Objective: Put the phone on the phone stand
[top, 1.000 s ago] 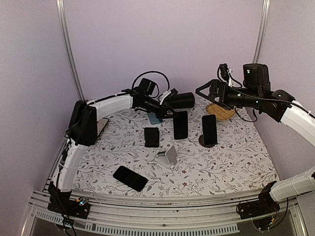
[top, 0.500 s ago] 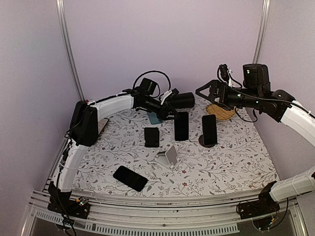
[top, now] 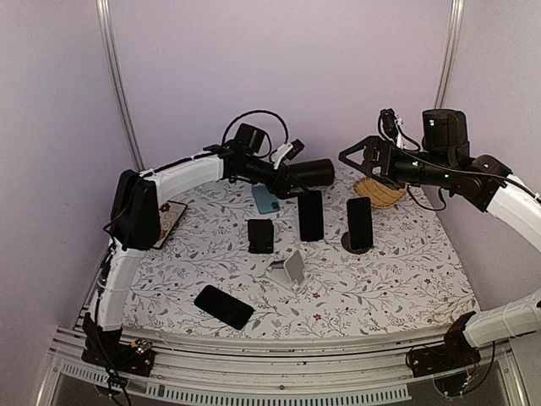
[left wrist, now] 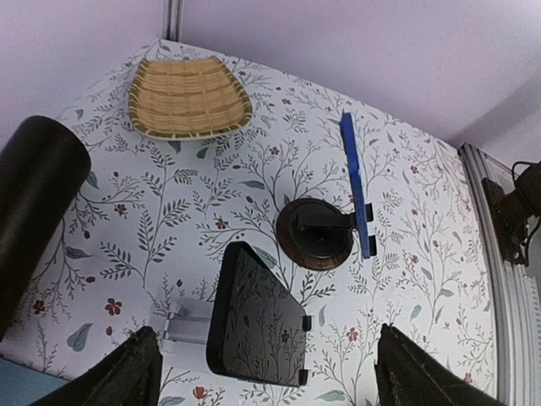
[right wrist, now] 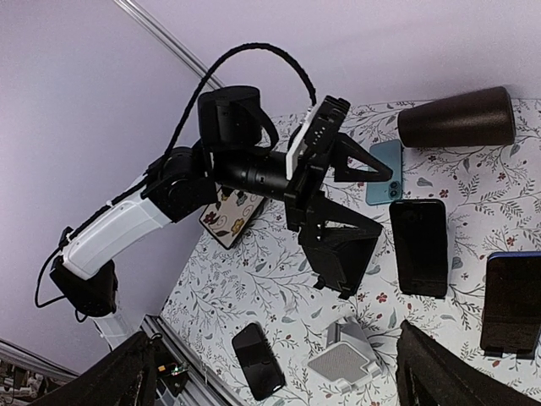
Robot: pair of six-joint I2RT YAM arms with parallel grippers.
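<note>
A black phone (top: 310,216) leans upright on a pale stand (left wrist: 184,326) at the middle back of the table; in the left wrist view this phone (left wrist: 254,317) sits just ahead of my fingers. My left gripper (top: 292,179) hangs above and behind it, open and apart from it, with nothing between the fingertips (left wrist: 135,372). My right gripper (top: 348,161) is raised at the back right, open and empty; its fingertips (right wrist: 456,372) frame the table from above.
A blue-edged phone (top: 359,224) stands on a round dark stand (left wrist: 314,241). A small black phone (top: 260,236) stand, an empty silver stand (top: 292,269), a flat black phone (top: 224,306), a teal phone (top: 266,199), a floral board (top: 172,217), a black cylinder (top: 313,173) and a wicker basket (top: 378,193) also share the table.
My left gripper has opened, let go of the black phone and drawn up and back. The phone stays leaning on its stand. The right arm barely moved.
</note>
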